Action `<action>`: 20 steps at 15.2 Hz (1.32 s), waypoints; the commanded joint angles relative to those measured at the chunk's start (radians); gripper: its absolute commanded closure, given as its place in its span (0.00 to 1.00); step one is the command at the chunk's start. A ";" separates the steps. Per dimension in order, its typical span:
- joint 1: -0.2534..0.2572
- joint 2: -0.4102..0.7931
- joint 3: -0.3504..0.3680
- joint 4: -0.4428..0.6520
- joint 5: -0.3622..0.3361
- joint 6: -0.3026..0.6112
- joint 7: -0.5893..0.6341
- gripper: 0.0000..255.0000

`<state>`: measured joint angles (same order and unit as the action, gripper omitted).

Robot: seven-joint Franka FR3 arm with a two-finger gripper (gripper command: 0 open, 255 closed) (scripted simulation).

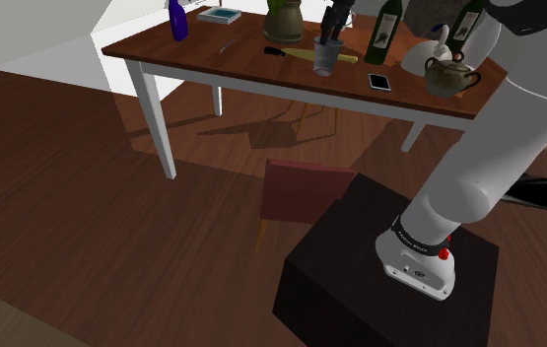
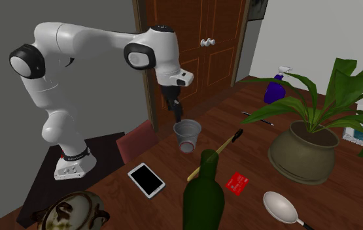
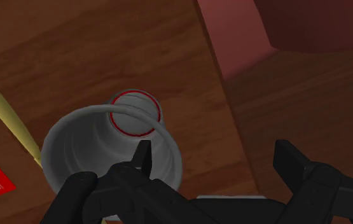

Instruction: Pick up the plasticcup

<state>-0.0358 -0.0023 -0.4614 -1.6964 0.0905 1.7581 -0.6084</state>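
Wrist view shows the translucent grey cup [image 3: 79, 149] near the wooden table's [image 3: 73, 51] edge, its wall between your gripper's [image 3: 216, 156] spread fingers. Lower slightly, then close gently.

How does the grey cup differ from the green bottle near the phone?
The cup is pale grey with a wide open mouth; the bottle is dark green and narrows to a neck. The pincer hangs just above the cup, not the bottle. Both stand upright on the table.

The cup [image 2: 187, 136] is grey with a red-ringed base, the card [image 2: 238, 183] red, the bottle [image 2: 203, 196] dark green.
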 commanded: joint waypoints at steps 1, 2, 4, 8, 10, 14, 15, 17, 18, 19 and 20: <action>-0.021 0.099 -0.021 0.098 0.048 -0.017 -0.054 0.00; -0.033 0.136 -0.025 0.138 0.067 -0.027 -0.073 0.00; -0.033 0.132 -0.022 0.107 0.066 0.001 -0.074 0.00; -0.030 0.128 -0.021 0.049 0.065 0.056 -0.078 0.00; -0.029 0.128 -0.020 0.027 0.066 0.077 -0.080 0.00; -0.030 0.131 -0.021 0.029 0.067 0.078 -0.082 1.00; -0.030 0.131 -0.021 0.029 0.068 0.078 -0.082 1.00; -0.031 0.131 -0.021 0.030 0.068 0.077 -0.083 1.00; -0.030 0.131 -0.021 0.030 0.068 0.077 -0.083 1.00; -0.030 0.131 -0.021 0.030 0.068 0.077 -0.083 1.00; -0.030 0.131 -0.021 0.030 0.068 0.077 -0.083 1.00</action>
<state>-0.0659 0.1278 -0.4819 -1.6659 0.1584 1.8349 -0.6910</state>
